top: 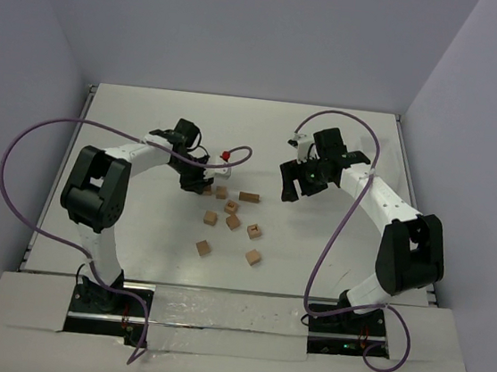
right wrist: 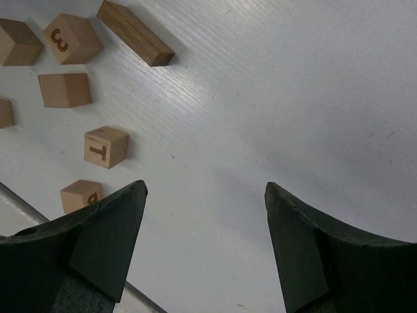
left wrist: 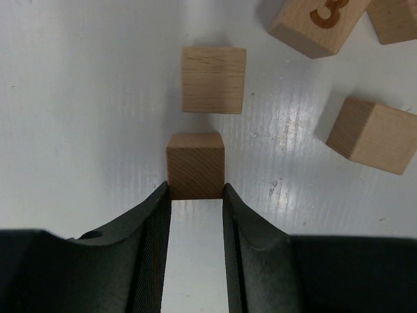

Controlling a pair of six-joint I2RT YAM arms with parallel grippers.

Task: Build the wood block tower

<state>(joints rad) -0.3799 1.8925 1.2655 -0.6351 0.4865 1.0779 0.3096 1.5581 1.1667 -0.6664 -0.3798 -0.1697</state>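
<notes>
L pincer [left wrist: 195,193] clamped on small light-brown wooden cube [left wrist: 195,163] at its tips; 2nd cube [left wrist: 213,79] just ahead. R pincer [right wrist: 205,195] wide open, empty, loose blocks [right wrist: 65,90] to its left on white worktop [right wrist: 293,98]

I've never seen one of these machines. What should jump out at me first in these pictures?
The left gripper, left of the middle of the table, is shut on a small wood block. Beside it, loose wood blocks lie scattered at mid-table, including a block stamped 3. The right gripper hangs open over bare table to their right.
</notes>
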